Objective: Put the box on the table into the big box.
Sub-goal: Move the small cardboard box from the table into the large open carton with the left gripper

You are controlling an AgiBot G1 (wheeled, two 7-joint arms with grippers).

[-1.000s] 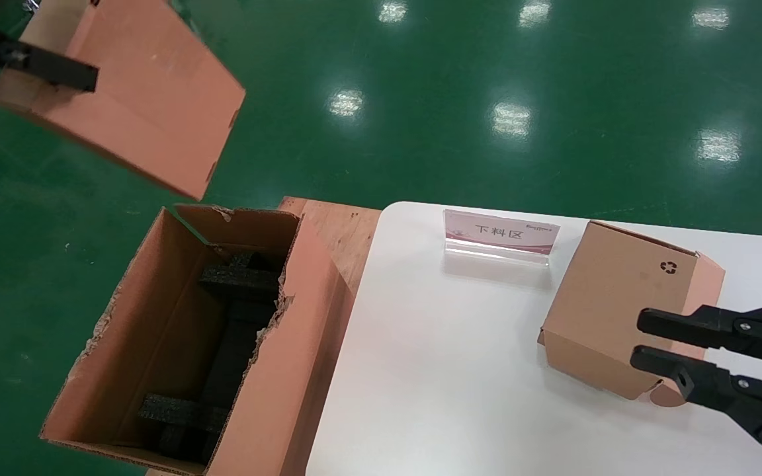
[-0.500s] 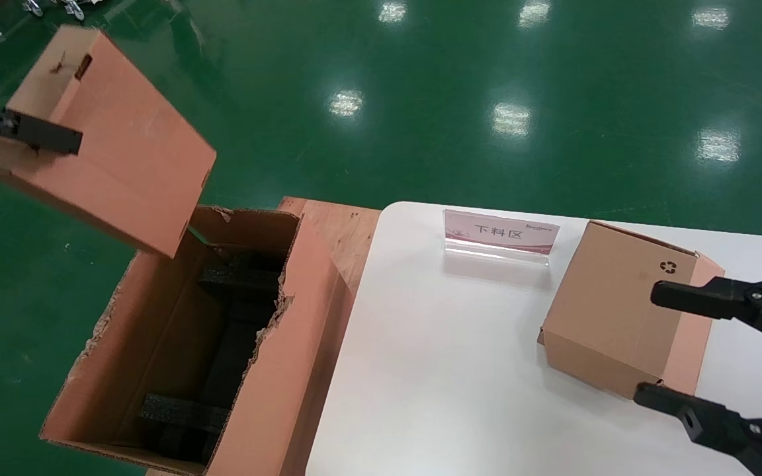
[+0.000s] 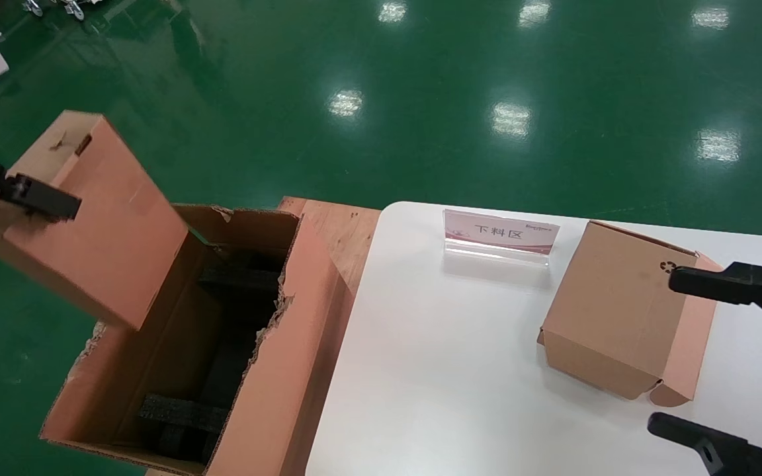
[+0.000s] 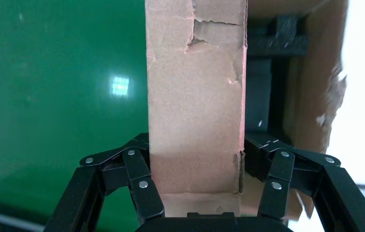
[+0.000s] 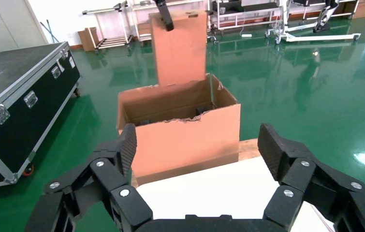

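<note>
left gripper (image 4: 195, 193): clamped on the box (image 3: 83, 211), one finger on each side face; pretty solid grab from what the left wrist view shows; it's over on the far left of the scene, off the table

the box: up in the air, tilted, low corner pointing down toward the big box (image 3: 275, 344); it hangs over the far-left rim of the opening, so it's partly above the hole and partly still outside it

the key relation: the opening lies down and to the right of the held box; big box's long axis runs near-to-far, with black foam blocks (image 3: 239, 281) inside; I'd say the box wants to shift right and level out before going down, else that corner catches the torn rim

right gripper (image 3: 718, 357): spread wide, holding nothing; off the right end of the carton with the recycling mark (image 3: 626, 311) on the white table (image 3: 434, 370), the carton not between its fingers; the left arm is the one doing the job here
</note>
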